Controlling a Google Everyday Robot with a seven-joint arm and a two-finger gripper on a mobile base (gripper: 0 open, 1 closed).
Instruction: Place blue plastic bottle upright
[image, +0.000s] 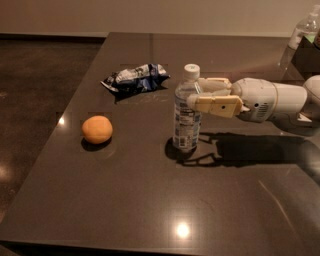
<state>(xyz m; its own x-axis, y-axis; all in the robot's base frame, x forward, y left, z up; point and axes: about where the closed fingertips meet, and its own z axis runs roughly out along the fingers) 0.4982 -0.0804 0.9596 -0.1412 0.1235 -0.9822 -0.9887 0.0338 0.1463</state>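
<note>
Dark, glossy table (150, 200) flecked with lamp glints, dim polished floor (40, 75) at left; near mid-table, blue plastic bottle (186, 122) upright, long axis vertical, white cap on top, base on the surface; clear plastic, pale label; gripper (196, 93) reaching in from the right, cream fingers open about its shoulder; round orange (97, 129) and crinkled foil bag (135, 78) well left.

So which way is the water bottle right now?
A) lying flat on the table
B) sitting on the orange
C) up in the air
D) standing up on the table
D: the blue plastic bottle stands on its base on the table, cap on top, with the pincer at its upper part, reaching in from the right.
</note>
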